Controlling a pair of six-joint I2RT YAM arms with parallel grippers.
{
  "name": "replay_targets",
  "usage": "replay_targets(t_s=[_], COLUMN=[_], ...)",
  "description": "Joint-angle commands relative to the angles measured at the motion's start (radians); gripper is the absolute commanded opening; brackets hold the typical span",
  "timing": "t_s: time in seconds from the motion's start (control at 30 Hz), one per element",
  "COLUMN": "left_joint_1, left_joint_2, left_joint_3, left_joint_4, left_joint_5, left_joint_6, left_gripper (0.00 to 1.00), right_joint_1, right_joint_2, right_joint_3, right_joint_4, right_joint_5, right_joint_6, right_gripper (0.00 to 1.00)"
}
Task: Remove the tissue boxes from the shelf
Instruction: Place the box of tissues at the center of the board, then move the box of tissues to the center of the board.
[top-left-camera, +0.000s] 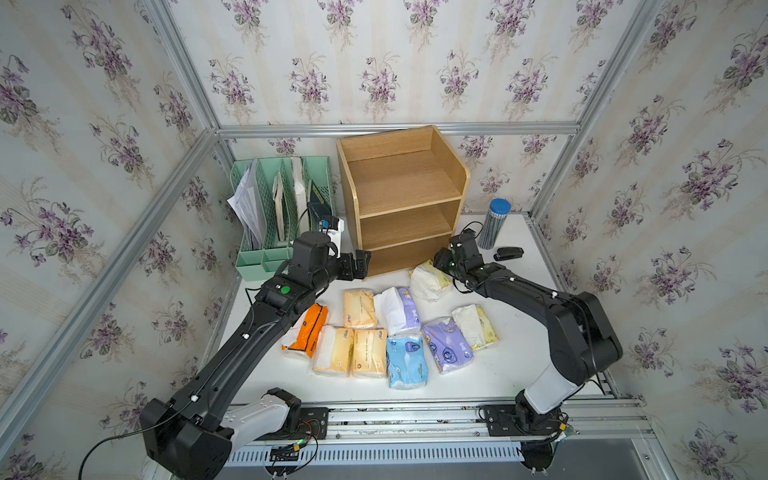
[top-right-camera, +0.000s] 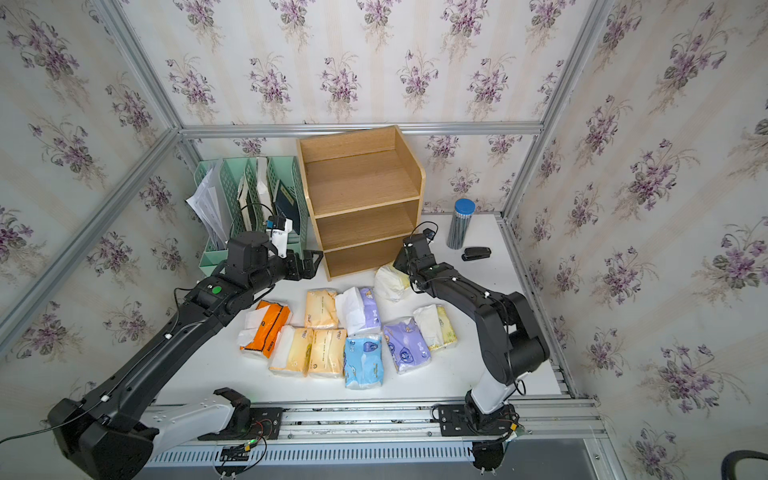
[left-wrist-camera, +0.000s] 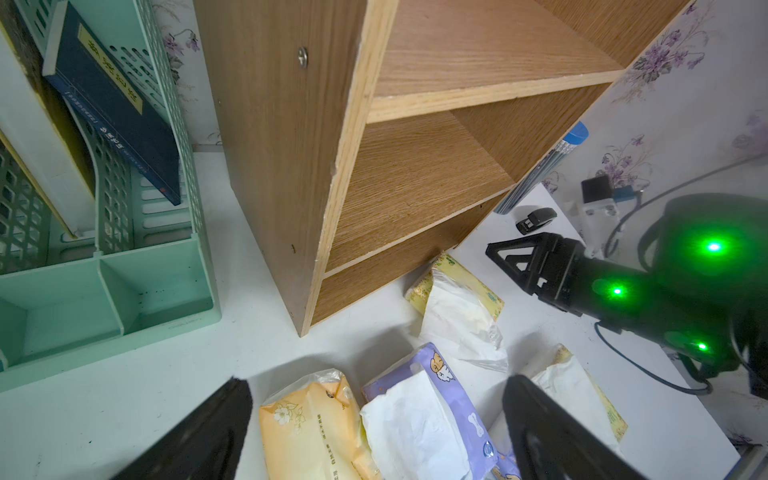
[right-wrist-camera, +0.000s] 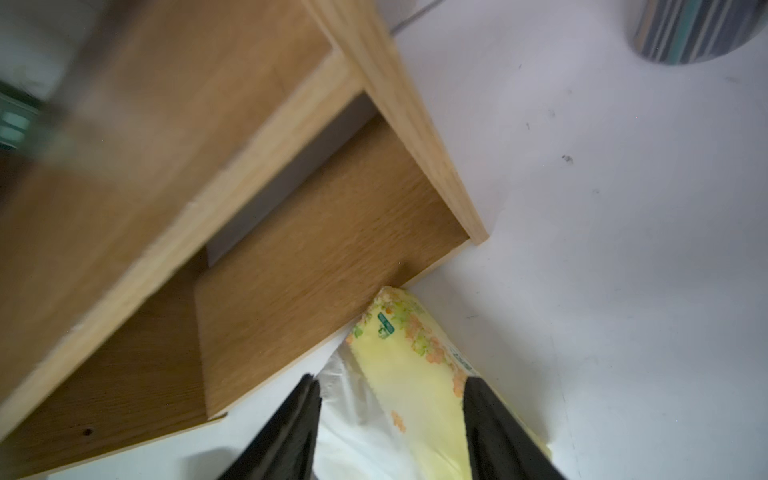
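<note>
The right gripper (right-wrist-camera: 390, 381) stood with its jaws parted above a white-yellow pack (top-left-camera: 426, 284), not clamping it. That pack lay on the table, one corner touching the foot of the shelf (top-left-camera: 399, 195) at the shelf's 5 o'clock corner. The left gripper (left-wrist-camera: 378, 380) gaped wide, holding nothing, near the shelf's 7 o'clock corner.

Eight more tissue boxes (top-left-camera: 365, 351) lay in loose rows at the centre of the white table (top-left-camera: 511, 374). The shelf stood at 12 o'clock, a green file organizer (top-left-camera: 266, 257) at 10, and a striped cylinder (top-left-camera: 494, 224) and a stapler (top-left-camera: 508, 253) at 2.

Floral wallpaper (top-left-camera: 374, 62) behind an aluminium frame (top-left-camera: 395, 129) walled the table in.
</note>
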Motion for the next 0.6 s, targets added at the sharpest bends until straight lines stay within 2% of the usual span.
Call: replay_targets(t_s=[0.0,0.13,0.23,0.57], left_joint_1=[0.001,0.0,0.001,0.0], left_joint_2=[0.003,-0.009,-0.012,0.01], left_joint_3=[-0.008,-0.039,-0.046,-0.025], left_joint_4=[0.019,0.04,0.043,0.037], left_joint_5=[-0.056,-0.082,-0.086,-0.069], left_joint_6=[0.015,0.011,0.009,0.014], left_gripper=[0.99,0.99,0.99,0.99], right_joint_1=[-0.004,-0.004,-0.005,0.027], right_joint_2=[0.081,0.179,0.197,0.066], right_joint_3=[0.038,0.065,0.036,-0.201], right_joint_4=[-0.007,-0.018,-0.027,-0.04], right_joint_5=[-0.015,-0.018,0.006,0.071], right_joint_6=[-0.091,-0.114,-0.131,-0.165], right_gripper=[0.59,0.56,0.54,0.45])
